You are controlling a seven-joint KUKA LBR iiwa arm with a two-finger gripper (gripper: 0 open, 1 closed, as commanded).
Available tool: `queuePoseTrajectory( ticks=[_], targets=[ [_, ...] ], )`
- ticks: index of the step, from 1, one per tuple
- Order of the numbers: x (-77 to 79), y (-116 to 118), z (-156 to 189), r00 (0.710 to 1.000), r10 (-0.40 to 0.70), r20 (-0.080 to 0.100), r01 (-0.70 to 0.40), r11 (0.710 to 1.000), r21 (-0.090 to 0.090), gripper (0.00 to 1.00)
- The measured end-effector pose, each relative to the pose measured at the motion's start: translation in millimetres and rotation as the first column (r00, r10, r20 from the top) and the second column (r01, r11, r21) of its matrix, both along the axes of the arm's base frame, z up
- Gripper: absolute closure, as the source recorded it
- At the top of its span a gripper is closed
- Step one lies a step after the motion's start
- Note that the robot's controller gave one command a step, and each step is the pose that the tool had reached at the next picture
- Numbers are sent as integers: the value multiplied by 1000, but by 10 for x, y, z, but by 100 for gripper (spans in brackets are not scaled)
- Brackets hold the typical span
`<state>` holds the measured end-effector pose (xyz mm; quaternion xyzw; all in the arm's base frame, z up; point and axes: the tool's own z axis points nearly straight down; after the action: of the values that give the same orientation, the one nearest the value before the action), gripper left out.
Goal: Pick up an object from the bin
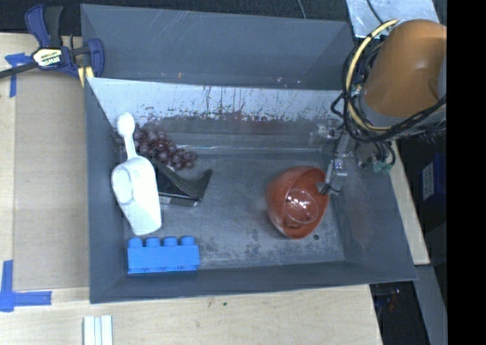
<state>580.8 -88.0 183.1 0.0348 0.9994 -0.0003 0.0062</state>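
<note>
Five loose things are recorded in the grey metal bin [228, 55]. A red translucent cup [292, 207] is found on the bin's floor, right of centre and toward the near wall, well apart from the rest. The pincer [332, 182] is seen lowered at the cup's upper right edge, touching its rim or just beside it; which of the two cannot be told. Whether the pincer is wide or narrow cannot be told either. Above it, at the bin's right wall, the orange cover [406, 66] of the wrist is noted, with black cables [353, 77] looped about it. The other four things are grouped at the left side of the bin. A white plastic scoop [137, 191] is laid with its handle toward the far wall and its bowl toward the near one. A bunch of dark purple grapes [163, 150] is placed just right of the handle. A flat black object [182, 185], its kind not determinable, is lodged beside the scoop's bowl, below the grapes. A blue toy brick [162, 254] with studs along its top is set by the near wall, just below the scoop.
</note>
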Motion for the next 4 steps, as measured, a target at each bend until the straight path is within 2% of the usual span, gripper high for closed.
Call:
queuePoseTrajectory(
  ticks=[1,2,3,4],
  targets=[
    [102,245,229,984,177,6,-177,984,-3,0],
    [-141,14,-608,1000,25,-8,-25,1000,-1,0],
    [66,351,-449,990,136,23,-136,991,-6,100],
    [67,352,-447,990,137,23,-137,991,-6,100]
  ],
)
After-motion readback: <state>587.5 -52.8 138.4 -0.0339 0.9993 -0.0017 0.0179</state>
